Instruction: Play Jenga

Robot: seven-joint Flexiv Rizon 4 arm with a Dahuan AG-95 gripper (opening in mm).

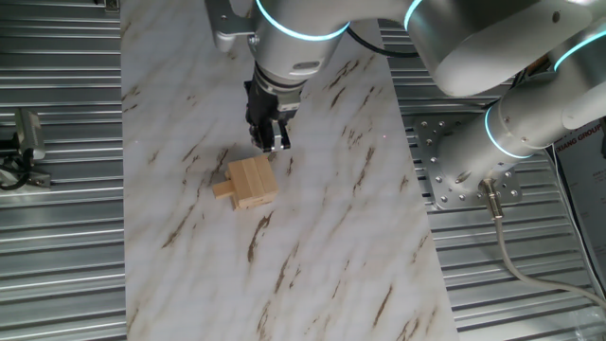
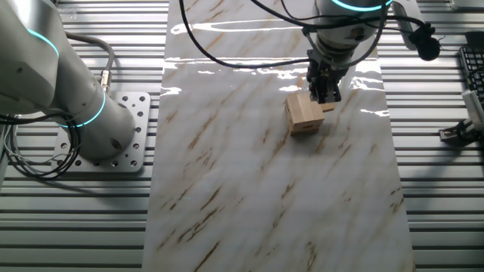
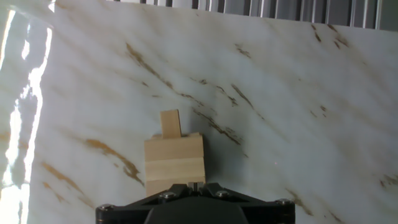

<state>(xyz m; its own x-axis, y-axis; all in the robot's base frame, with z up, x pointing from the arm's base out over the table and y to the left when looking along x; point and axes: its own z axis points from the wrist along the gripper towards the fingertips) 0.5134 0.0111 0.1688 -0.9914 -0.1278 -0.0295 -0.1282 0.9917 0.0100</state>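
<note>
A: The pincer [image 1: 270, 140] in one fixed view hangs just beside the Jenga stack [image 1: 253, 180], fingers together and holding nothing. The stack sits mid-way along the marble tabletop [image 1: 312, 265]. One block [image 1: 223, 188] juts out on the far side from the pincer.

B: The other fixed view?

A: The pincer [image 2: 326, 92] hangs well above the stack [image 2: 304, 113]; there is no contact.

B: Hand view?

A: Only this view shows the protruding block [image 3: 170, 123] in line with the tool. I judge no push-out step is under way. Next: move over toward the jutting block, then push straight and slowly, or the stack shifts.
</note>
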